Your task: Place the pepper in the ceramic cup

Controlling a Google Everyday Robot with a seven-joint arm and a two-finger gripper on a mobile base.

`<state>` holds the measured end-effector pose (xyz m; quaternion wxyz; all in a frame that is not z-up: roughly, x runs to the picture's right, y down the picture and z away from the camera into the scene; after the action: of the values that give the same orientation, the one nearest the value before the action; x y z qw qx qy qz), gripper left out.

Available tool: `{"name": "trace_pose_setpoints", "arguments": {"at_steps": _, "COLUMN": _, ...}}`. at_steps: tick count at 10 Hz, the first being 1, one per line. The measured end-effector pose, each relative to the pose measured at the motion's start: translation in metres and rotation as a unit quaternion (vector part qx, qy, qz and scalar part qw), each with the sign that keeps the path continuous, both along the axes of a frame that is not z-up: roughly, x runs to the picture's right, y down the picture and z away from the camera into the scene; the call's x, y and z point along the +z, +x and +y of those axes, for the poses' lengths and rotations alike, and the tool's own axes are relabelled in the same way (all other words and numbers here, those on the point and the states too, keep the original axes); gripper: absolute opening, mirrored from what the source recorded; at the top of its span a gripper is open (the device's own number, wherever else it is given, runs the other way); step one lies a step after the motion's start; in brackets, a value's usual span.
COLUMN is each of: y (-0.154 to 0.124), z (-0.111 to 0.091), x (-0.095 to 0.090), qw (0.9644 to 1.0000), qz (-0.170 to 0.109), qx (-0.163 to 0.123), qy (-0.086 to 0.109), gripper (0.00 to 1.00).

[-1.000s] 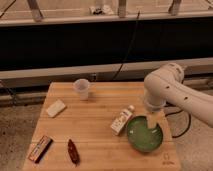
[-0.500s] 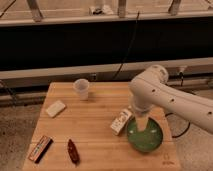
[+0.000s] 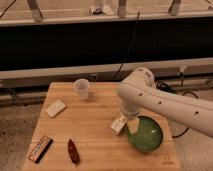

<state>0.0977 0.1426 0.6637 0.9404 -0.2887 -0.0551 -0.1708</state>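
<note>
The pepper [image 3: 73, 151], a small dark red-brown chili, lies near the front left of the wooden table [image 3: 95, 142]. The ceramic cup [image 3: 82, 88], small and white, stands upright at the back of the table, left of centre. My gripper [image 3: 133, 123] hangs at the end of the white arm [image 3: 160, 102], over the left rim of the green bowl, right beside the white bottle. It is far to the right of the pepper and holds nothing that I can see.
A green bowl [image 3: 146, 135] sits at the front right. A white bottle with a label [image 3: 119, 124] lies just left of it. A flat brown-orange bar [image 3: 40, 148] lies at the front left corner. A pale block [image 3: 55, 107] lies at the left.
The arm has swung left, from above the bowl's right side towards the table's middle. The gripper now sits at the bowl's left rim. The objects have not moved.
</note>
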Motion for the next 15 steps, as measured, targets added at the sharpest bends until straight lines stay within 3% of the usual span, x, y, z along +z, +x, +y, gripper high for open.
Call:
{"name": "trace_pose_setpoints", "arguments": {"at_steps": 4, "y": -0.042, "z": 0.009, "x": -0.005, "qw": 0.9986, "qz": -0.03, "qx": -0.044, "qy": 0.0, "gripper": 0.8}}
{"name": "trace_pose_setpoints", "arguments": {"at_steps": 7, "y": -0.051, "z": 0.01, "x": -0.006, "qw": 0.9978, "qz": -0.044, "qx": -0.051, "qy": 0.001, "gripper": 0.8}}
{"name": "trace_pose_setpoints", "arguments": {"at_steps": 9, "y": -0.074, "z": 0.012, "x": -0.006, "qw": 0.9969, "qz": -0.059, "qx": -0.053, "qy": 0.0, "gripper": 0.8}}
{"name": "trace_pose_setpoints", "arguments": {"at_steps": 10, "y": -0.09, "z": 0.015, "x": -0.006, "qw": 0.996, "qz": -0.07, "qx": -0.057, "qy": -0.001, "gripper": 0.8}}
{"name": "trace_pose_setpoints", "arguments": {"at_steps": 15, "y": -0.12, "z": 0.027, "x": -0.001, "qw": 0.9909, "qz": -0.115, "qx": -0.07, "qy": -0.002, "gripper": 0.8}}
